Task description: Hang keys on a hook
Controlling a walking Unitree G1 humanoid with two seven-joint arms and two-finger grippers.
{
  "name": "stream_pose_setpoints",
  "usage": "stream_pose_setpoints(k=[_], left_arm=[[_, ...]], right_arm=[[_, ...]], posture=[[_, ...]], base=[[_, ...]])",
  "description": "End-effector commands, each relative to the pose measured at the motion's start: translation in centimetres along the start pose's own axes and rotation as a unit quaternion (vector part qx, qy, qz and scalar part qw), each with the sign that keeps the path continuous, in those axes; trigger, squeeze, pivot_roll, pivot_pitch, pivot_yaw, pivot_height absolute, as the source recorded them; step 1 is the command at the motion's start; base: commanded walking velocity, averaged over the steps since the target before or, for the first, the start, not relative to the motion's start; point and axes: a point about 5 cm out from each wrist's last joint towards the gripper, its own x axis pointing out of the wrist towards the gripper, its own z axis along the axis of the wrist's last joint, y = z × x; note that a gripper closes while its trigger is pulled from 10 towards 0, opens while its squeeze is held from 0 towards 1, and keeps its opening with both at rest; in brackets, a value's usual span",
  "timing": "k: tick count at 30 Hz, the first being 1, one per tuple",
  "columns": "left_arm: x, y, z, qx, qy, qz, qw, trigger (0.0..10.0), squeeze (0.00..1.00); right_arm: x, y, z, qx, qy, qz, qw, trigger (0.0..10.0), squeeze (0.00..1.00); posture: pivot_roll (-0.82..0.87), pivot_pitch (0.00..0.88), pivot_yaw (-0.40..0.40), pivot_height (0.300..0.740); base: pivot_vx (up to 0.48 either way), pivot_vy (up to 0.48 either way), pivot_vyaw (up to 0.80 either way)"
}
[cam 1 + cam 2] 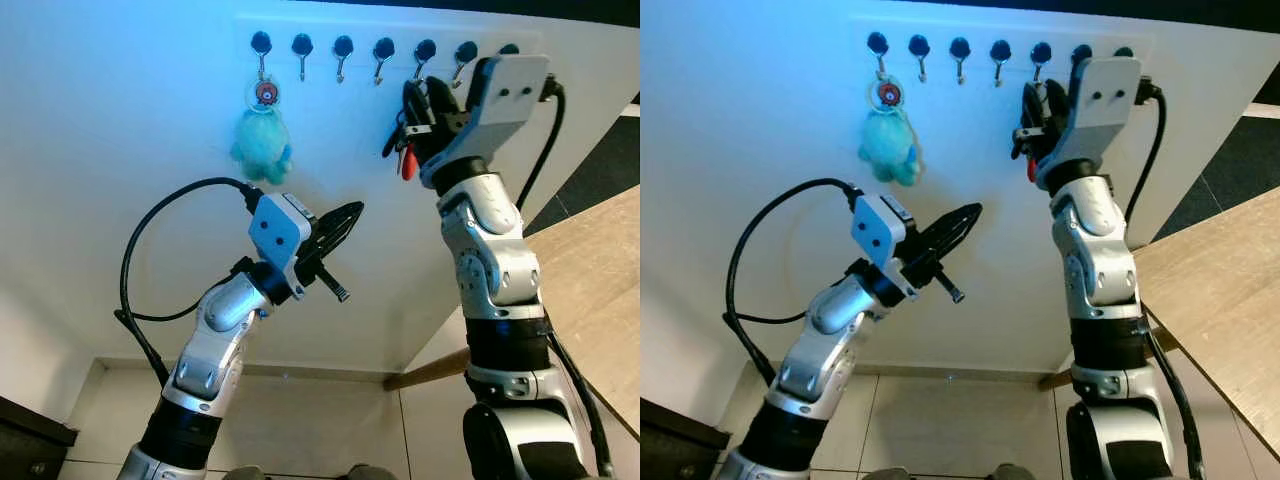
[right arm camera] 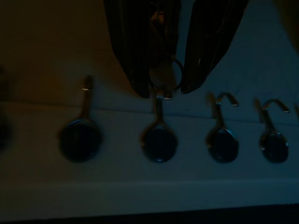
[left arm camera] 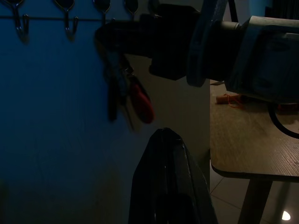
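White wall fills our view, with a row of hooks (image 1: 341,58) along its top and a wooden bench (image 1: 590,290) off to our right. We hold our right gripper (image 1: 418,105) high against that row, its fingers open around the keys (image 1: 403,150); the key ring (image 2: 164,77) sits just at one hook's tip (image 2: 164,96), presumably so it can slip over. A blue plush keychain (image 1: 262,140) already hangs from the first hook. Our left gripper (image 1: 343,222) hovers lower, fingers nearly together, holding nothing.
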Motion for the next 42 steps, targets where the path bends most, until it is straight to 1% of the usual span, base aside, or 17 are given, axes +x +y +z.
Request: stream_pose_setpoints(k=[1, 7, 14, 19, 26, 33, 34, 42], left_arm=[[0.2, -0.2, 0.3, -0.002, -0.004, -0.005, 1.0, 10.0, 0.0], [0.2, -0.3, 0.1, -0.002, 0.0, -0.009, 1.0, 10.0, 0.0], [0.2, -0.5, 0.1, -0.001, 0.002, -0.013, 1.0, 10.0, 0.0], [0.4, -0.6, 0.1, -0.001, 0.002, -0.016, 1.0, 10.0, 0.0], [0.5, -0.3, 0.6, -0.002, -0.009, -0.008, 1.0, 10.0, 0.0], [0.6, -0.2, 0.8, -0.002, -0.012, -0.006, 1.0, 10.0, 0.0], [0.6, -0.2, 0.8, -0.003, -0.012, -0.007, 1.0, 10.0, 0.0], [0.6, -0.2, 0.8, -0.004, -0.012, -0.007, 1.0, 10.0, 0.0]], right_arm=[[0.2, 0.5, -0.2, 0.002, 0.013, 0.015, 1.0, 10.0, 0.0], [-0.2, 1.0, -1.2, 0.001, 0.036, 0.028, 0.999, 10.0, 0.0], [-0.6, 1.0, -1.5, 0.003, 0.046, 0.028, 0.999, 10.0, 0.0], [-1.3, 0.6, -2.4, 0.002, 0.052, 0.01, 0.999, 10.0, 0.0], [-1.4, 0.1, -2.3, 0.009, 0.046, -0.005, 0.999, 10.0, 0.0], [-1.3, 0.1, -2.1, 0.016, 0.039, -0.006, 0.999, 10.0, 0.0], [-1.3, 0.0, -2.0, 0.016, 0.037, -0.01, 0.999, 10.0, 1.0], [-1.2, -0.3, -1.8, 0.015, 0.031, -0.021, 0.999, 10.0, 1.0]], posture=[[0.03, 0.08, -0.041, 0.74], [0.03, 0.076, -0.043, 0.74], [0.03, 0.074, -0.041, 0.74], [0.03, 0.075, -0.04, 0.74], [0.03, 0.079, -0.039, 0.74], [0.03, 0.08, -0.039, 0.74], [0.03, 0.082, -0.04, 0.74], [0.03, 0.085, -0.038, 0.74]], base=[[0.0, 0.0, 0.0], [0.0, 0.0, 0.0], [0.0, 0.0, 0.0], [0.0, 0.0, 0.0], [0.0, 0.0, 0.0], [0.0, 0.0, 0.0], [0.0, 0.0, 0.0], [0.0, 0.0, 0.0]])
